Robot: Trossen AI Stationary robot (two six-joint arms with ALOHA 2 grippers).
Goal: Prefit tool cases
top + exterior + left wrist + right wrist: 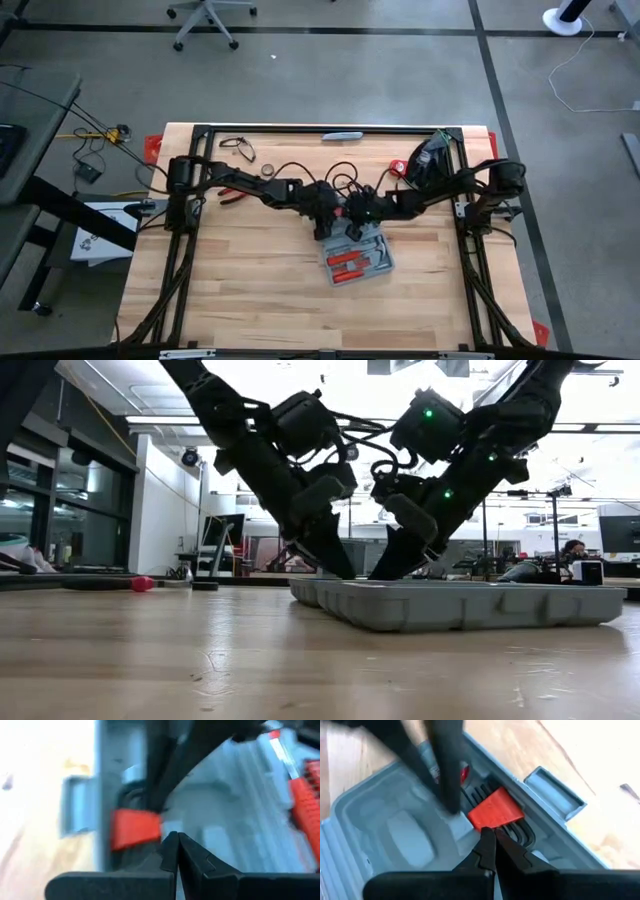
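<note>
Both clenched grippers, left (322,229) and right (356,229), over the open tool case (359,262), its far contents blurred.

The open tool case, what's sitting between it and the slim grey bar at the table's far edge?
In the high view, both grippers, left and right, and their cabled forearms lie between the tool case and the grey bar; beyond them it's bare wood.

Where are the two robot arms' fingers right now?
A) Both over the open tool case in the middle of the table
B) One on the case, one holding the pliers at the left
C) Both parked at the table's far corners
A: in the high view both the left gripper and the right gripper meet over the open tool case, each with fingers shut.
</note>
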